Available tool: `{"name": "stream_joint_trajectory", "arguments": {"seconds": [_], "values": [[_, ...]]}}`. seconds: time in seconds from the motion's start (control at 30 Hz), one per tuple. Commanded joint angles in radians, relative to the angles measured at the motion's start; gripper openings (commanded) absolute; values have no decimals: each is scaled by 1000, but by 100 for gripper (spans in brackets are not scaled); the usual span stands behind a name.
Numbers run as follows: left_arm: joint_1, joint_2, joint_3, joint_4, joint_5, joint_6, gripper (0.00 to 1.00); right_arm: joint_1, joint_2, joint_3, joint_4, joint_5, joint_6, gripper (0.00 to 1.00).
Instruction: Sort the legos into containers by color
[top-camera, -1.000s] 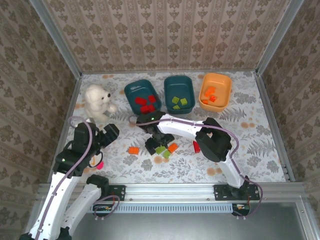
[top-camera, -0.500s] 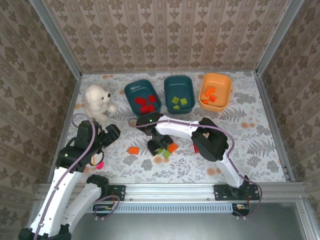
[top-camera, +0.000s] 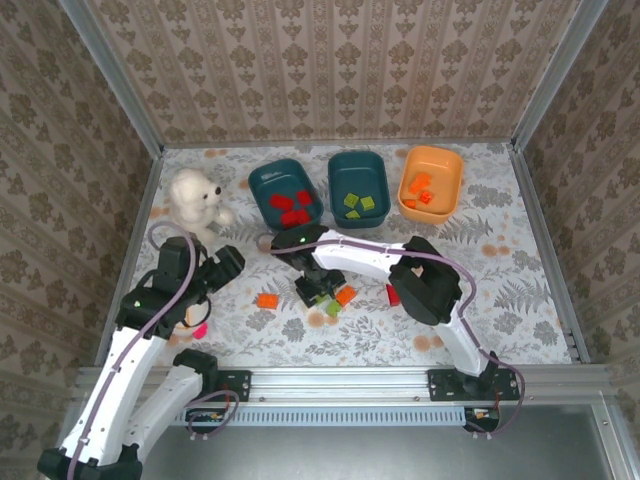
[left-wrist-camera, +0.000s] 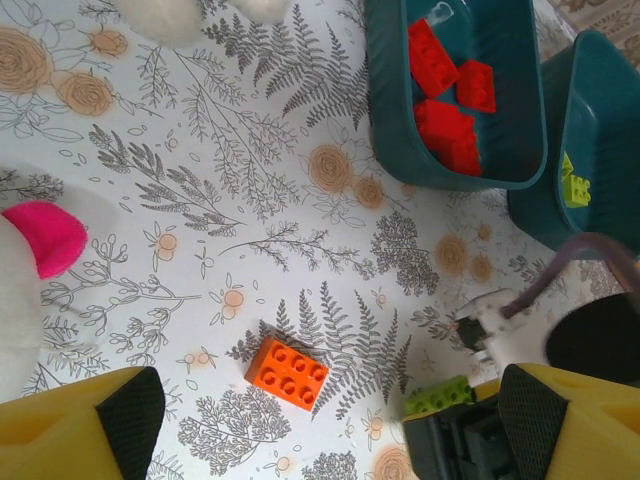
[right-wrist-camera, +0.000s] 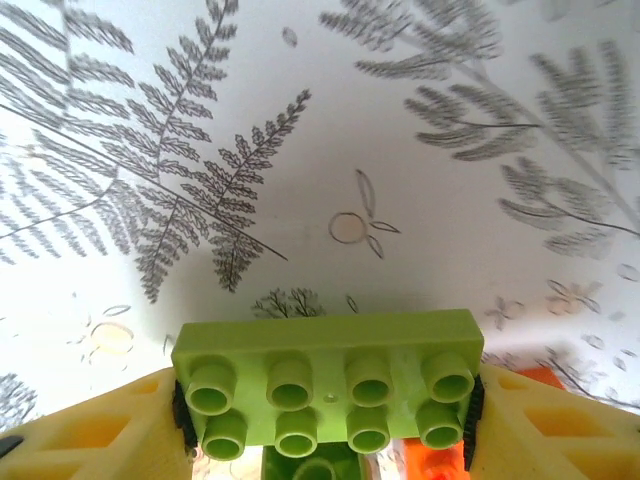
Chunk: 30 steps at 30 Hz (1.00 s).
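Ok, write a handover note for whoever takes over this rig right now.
Right gripper: shut on a light green brick, low over the loose pile. Left gripper: open, empty.
Done: red bricks in the left teal bin, green bricks in the middle teal bin, orange bricks in the orange bin.
Left: bin the held brick, then from the table two loose orange bricks, a loose green brick and a loose red brick.
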Motion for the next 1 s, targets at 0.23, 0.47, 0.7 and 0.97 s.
{"name": "stream_joint_trajectory", "arguments": {"seconds": [0.23, 0.47, 0.7, 0.97], "values": [[-172, 140, -51, 184, 53, 44, 89, -253, -192, 107, 3, 38, 46, 58], [-277, 287, -3, 271, 53, 97, 90, -418, -27, 311, 113, -33, 63, 57], [-310, 351, 21, 295, 39, 108, 90, -508, 171, 537, 167, -67, 81, 57], [-316, 309, 17, 249, -5, 93, 90, -570, 316, 648, 241, -107, 127, 58]]}}
